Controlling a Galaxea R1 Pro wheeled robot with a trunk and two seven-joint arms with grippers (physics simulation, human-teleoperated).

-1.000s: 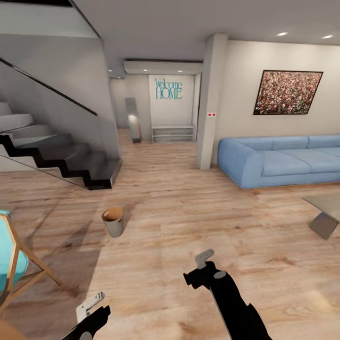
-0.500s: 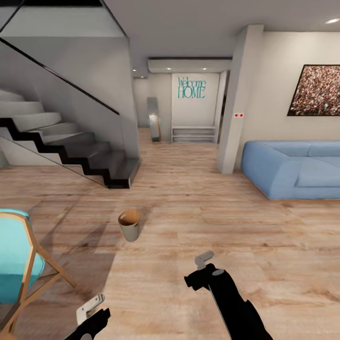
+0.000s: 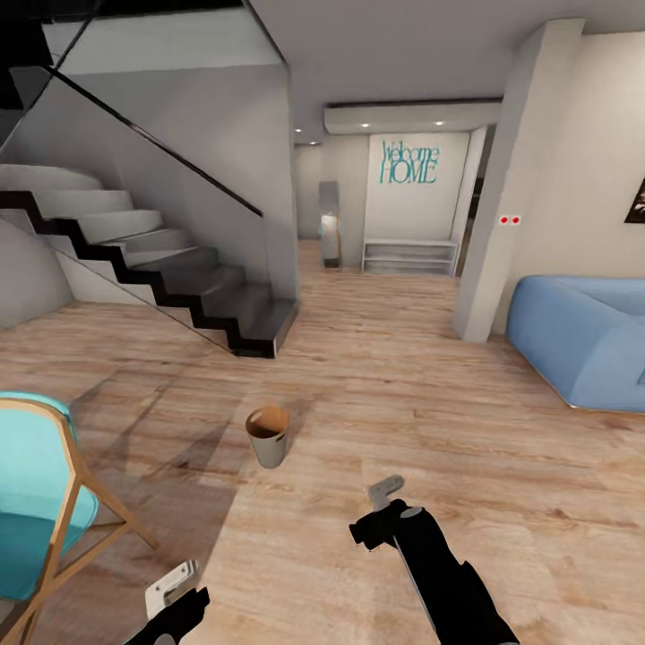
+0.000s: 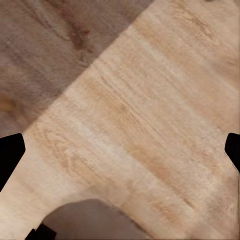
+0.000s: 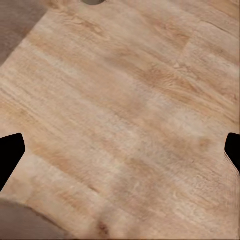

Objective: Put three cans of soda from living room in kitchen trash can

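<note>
View swung left; trash can [image 3: 268, 436] now nearer centre, apparently empty.

a black-edged staircase [image 3: 170, 278] climbs along the left wall above a light wood floor [image 3: 376, 394]. a turquoise chair with a wooden frame [image 3: 40, 511] stands at the near left. a blue sofa [image 3: 587, 345] sits right, beside a pale pillar [image 3: 511, 188]. teal "welcome home" lettering [image 3: 409, 163] hangs over a low white shelf [image 3: 409, 255].

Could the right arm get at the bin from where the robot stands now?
Probably not yet. The bin stands on open floor ahead and left of the right gripper, a clear stretch apart. Nothing blocks it; the base likely must roll closer.
</note>
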